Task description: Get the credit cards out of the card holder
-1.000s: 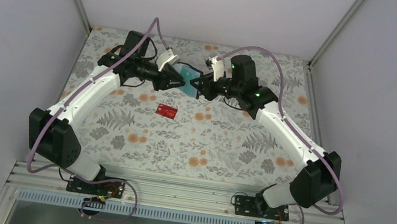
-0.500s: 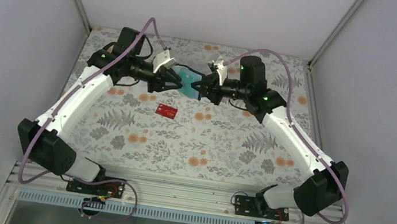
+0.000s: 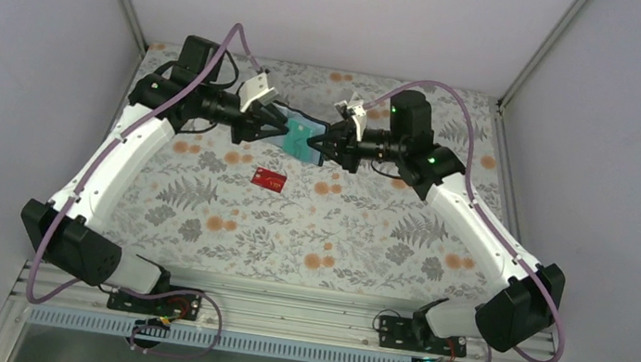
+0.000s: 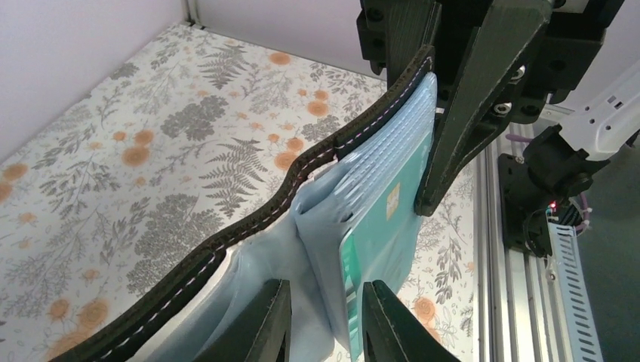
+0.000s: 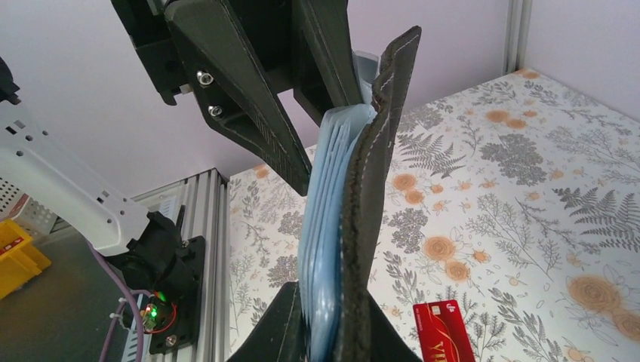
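You have the card holder [image 5: 381, 113] up in the air, over the far part of the desk [image 3: 366, 234]. It is not lying down. That lets both arms reach it from two sides.

Your right end effector [image 5: 326, 317] is closed tight on one end of the holder. It grips the black cover and the blue-grey inside together. I think this is so the holder stays put when a card gets pulled.

Your left end effector [image 4: 327, 302] comes from the other side. Its two fingers stand close together with the edge of a teal card [image 4: 377, 226] between them. A bit of the soft blue-grey pocket is in there too. I cannot tell if it grips only the card or the pocket as well. Most of the card sits in its pocket.

One red card [image 3: 269, 179] lies flat on the desk, nearer to you than the holder and well apart from both arms. It is out of the way.

What could get in the way? The right arm's dark finger presses on the holder just beside the far end of the teal card. If it squeezes that card, the card may stick.
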`<state>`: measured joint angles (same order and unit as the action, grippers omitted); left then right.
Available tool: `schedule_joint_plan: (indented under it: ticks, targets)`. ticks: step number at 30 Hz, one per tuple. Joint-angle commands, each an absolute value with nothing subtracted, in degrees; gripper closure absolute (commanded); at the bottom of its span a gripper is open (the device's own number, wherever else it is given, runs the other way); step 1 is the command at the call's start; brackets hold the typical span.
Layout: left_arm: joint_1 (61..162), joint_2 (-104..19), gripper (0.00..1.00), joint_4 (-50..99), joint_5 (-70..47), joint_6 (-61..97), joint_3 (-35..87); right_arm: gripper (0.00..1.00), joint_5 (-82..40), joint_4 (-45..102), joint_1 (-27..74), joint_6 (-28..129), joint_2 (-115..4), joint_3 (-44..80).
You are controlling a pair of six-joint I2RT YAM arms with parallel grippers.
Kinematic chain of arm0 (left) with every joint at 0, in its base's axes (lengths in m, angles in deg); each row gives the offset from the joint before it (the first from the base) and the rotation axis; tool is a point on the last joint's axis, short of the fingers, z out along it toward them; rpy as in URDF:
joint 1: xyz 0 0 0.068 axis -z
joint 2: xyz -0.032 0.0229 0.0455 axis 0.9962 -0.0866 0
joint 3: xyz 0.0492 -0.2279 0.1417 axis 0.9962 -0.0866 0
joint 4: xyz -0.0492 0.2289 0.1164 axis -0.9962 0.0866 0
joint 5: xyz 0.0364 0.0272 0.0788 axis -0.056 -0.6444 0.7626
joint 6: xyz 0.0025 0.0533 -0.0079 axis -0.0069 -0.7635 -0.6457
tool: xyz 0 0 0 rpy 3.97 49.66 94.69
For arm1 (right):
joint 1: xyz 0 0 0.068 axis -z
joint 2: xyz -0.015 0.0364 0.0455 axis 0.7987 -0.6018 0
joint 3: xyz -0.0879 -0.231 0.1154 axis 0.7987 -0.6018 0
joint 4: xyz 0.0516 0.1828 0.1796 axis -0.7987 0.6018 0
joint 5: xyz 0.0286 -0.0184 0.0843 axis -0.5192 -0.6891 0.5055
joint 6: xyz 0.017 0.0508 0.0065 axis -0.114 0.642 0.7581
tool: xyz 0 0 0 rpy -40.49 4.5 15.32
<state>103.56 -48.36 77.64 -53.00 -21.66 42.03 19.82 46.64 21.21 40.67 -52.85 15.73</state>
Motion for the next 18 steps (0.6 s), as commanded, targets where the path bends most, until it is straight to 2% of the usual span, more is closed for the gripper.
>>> schedule_joint_plan:
  ticks: [1,5,9,11,16,18]
  targets:
    - [103.75,-48.09,0.74,77.61,-56.04,-23.09,41.92,0.96,25.71,43.39,21.15,39.47,-50.71,17.40]
    - [105.63,-48.01,0.85,77.73,-58.48,-23.78,40.73,0.96,26.45,43.23,21.19,39.58,-50.99,17.86]
    - [105.77,-47.80,0.90,80.02,-63.43,-26.34,41.12,0.96,26.18,40.70,21.35,40.96,-50.65,16.97]
    - [105.86,-47.85,0.96,81.35,-66.06,-28.00,41.67,0.96,26.22,39.91,21.38,41.64,-50.98,16.87]
    - [105.82,-47.75,0.98,83.35,-67.94,-28.80,43.32,0.96,25.93,39.80,21.53,41.94,-51.13,17.00]
    - [105.35,-47.57,0.98,83.79,-68.18,-28.29,44.86,0.92,25.53,39.51,21.69,41.99,-50.80,16.34]
